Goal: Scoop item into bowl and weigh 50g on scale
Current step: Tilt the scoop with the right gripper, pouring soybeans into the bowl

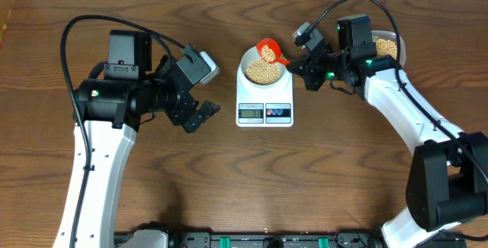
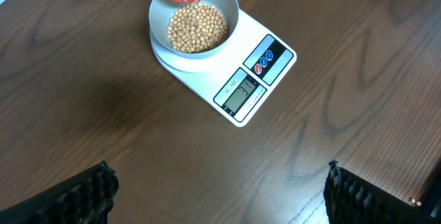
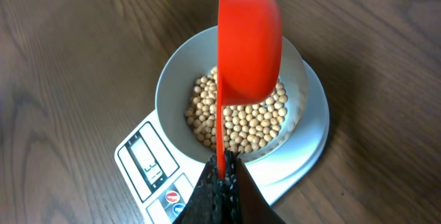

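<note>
Overhead view: the scale [image 1: 263,101] sits centrally, with the bowl [image 1: 245,69] on its platform, part-filled with beans [image 1: 263,73]. The right gripper [image 1: 296,66] is clamped on the handle of a red scoop [image 1: 268,49], which is tilted over the bowl's far rim with beans inside. The left gripper [image 1: 202,115] hangs wide open and empty to the left. Judged step: pouring. The next move calls for slow tipping, checked against the display [image 2: 241,93]. Its digits cannot be read with certainty, and no brand is legible.

The table [image 1: 229,187] is dark wood with a matt grain, the scale [image 2: 227,72] looks like smooth white plastic, the bowl [image 3: 179,79] is smooth too, the scoop [image 3: 249,45] is glossy red plastic, and the beans [image 3: 241,124] look dull.
</note>
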